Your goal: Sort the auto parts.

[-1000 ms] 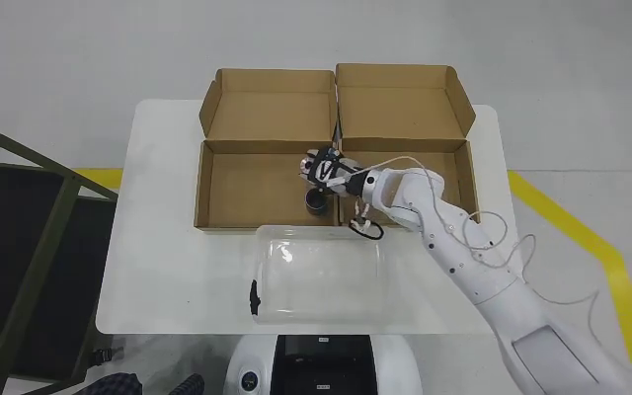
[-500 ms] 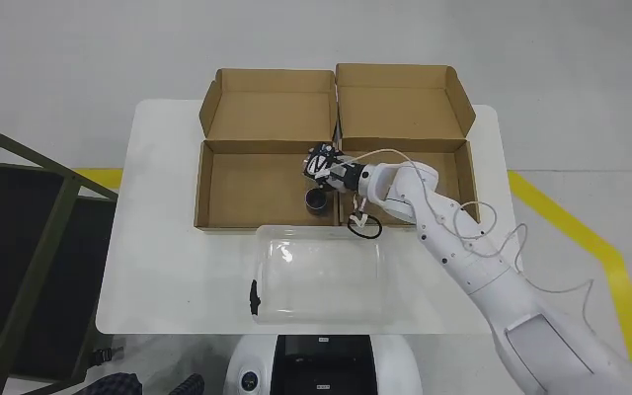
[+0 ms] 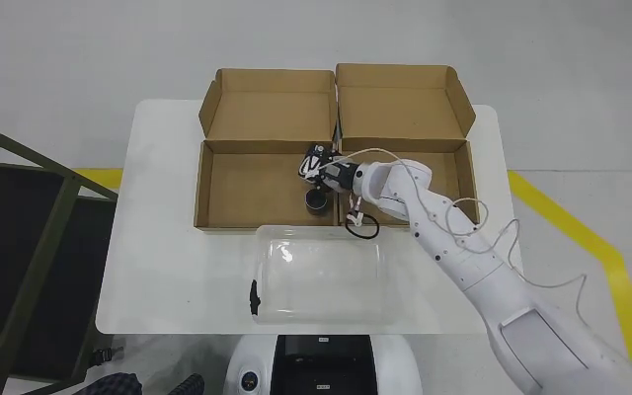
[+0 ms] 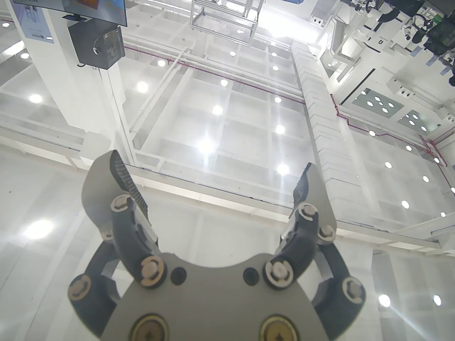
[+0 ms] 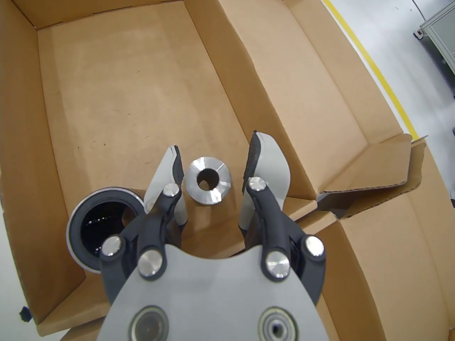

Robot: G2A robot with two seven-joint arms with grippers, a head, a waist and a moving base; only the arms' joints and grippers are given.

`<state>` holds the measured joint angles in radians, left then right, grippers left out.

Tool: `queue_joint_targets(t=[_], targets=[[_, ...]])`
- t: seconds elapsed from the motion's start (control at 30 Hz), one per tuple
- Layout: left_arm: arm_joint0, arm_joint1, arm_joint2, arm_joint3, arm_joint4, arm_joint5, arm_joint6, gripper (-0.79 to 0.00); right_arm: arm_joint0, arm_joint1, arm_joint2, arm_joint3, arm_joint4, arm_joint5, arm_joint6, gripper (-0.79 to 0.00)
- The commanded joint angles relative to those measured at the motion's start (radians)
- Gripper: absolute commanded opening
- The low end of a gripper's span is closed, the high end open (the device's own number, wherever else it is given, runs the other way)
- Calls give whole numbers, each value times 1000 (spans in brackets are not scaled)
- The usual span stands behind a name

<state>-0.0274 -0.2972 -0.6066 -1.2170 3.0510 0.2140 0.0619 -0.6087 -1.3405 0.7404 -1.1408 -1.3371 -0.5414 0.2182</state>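
My right gripper (image 5: 213, 159) hangs open over the left cardboard box (image 5: 117, 83), close to its inner wall. Between the fingers, touching neither, a silver metal sleeve (image 5: 209, 180) with a centre hole stands on the box floor. Beside it, in the box's near corner, sits a black ring-shaped part (image 5: 99, 230) with a metal rim. In the top view the right gripper (image 3: 314, 166) is above the left box's (image 3: 247, 188) right end, with the black ring (image 3: 316, 200) just in front of it. My left gripper (image 4: 212, 172) is open and holds nothing, pointing at the ceiling.
A second open cardboard box (image 3: 434, 163) adjoins the first on the right; my right arm crosses over it. A clear plastic bin (image 3: 318, 274) stands on the white table (image 3: 158, 247) in front of both boxes.
The right gripper has edged slightly left over the left box, and the arm's elbow has swung in. The black ring has stayed put.
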Motion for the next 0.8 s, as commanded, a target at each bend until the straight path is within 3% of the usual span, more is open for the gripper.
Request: queue_joint_targets(t=[0.0,0.43,0.57,0.6,0.7,0.77], targets=[[0,0,0,0,0,0,0,0,-1,1,10,-19,2,-5,-7,-440],[0,0,0,0,0,0,0,0,-117,45,146,-304,33,-76,33,-397],[0,0,0,0,0,0,0,0,-187,64,199,-412,52,-108,57,-252],[0,0,0,0,0,0,0,0,-207,69,211,-438,54,-114,64,-154],[0,0,0,0,0,0,0,0,-267,83,253,-508,59,-125,73,0],[0,0,0,0,0,0,0,0,-306,92,283,-544,62,-133,77,0]])
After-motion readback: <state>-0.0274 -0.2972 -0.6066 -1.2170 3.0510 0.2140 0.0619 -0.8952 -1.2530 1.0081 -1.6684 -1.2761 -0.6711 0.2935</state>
